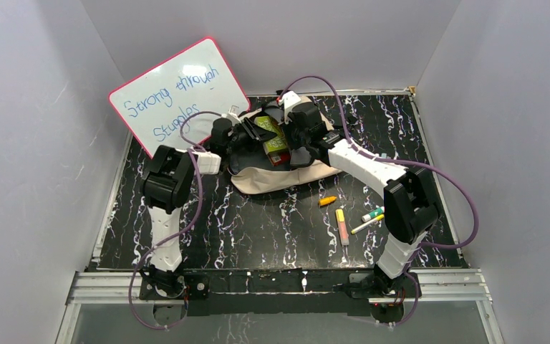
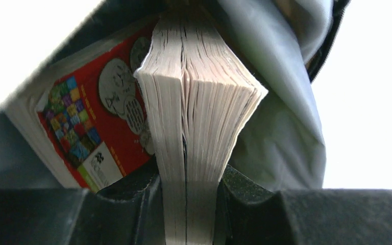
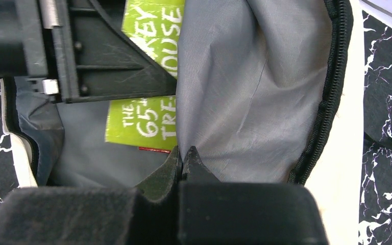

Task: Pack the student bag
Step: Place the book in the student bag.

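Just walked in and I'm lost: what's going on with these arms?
The left gripper clamps a thick book, partly inside the open backpack. The right gripper is shut on the backpack's grey lining, apparently holding the mouth open. A few markers lie on the table, not yet packed.

Lab test cell (blank white walls [image 1: 36,143]).

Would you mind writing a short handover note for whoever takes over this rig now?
Left gripper: closed on the page block of a book, inside the student bag.
Right gripper: shut, apparently pinching the bag's grey lining.
Done: book is in the bag's mouth, not released.
Left: release it, then pack the pens and markers lying on the table right of the bag.
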